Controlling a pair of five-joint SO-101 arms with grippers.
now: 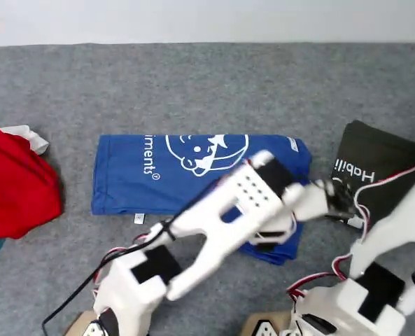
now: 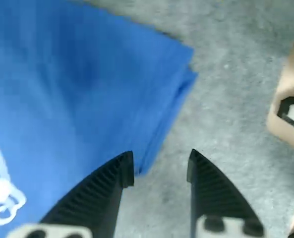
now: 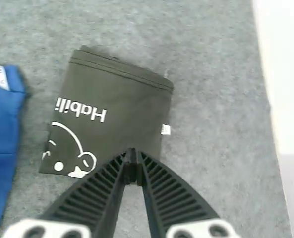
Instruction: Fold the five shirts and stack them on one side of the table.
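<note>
While the blue shirt (image 1: 137, 182) lay part-folded on the surface (image 1: 193, 84), the left pincer (image 2: 160, 166) hung open over its seemingly doubled corner. Soft, limp cloth, likely to sag, so that layered edge looked the spot to pinch. The right pincer (image 3: 132, 161) sat closed, empty, at the dark shirt's (image 3: 117, 109) edge.

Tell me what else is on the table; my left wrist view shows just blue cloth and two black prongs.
Observer: A folded dark shirt lies to the right of the blue shirt.
Operator: Is anything holding it?
Observer: No. The right gripper is shut, empty, over its near edge.
Operator: More clothes?
Observer: Red cloth sits bunched at the table's other end.
</note>
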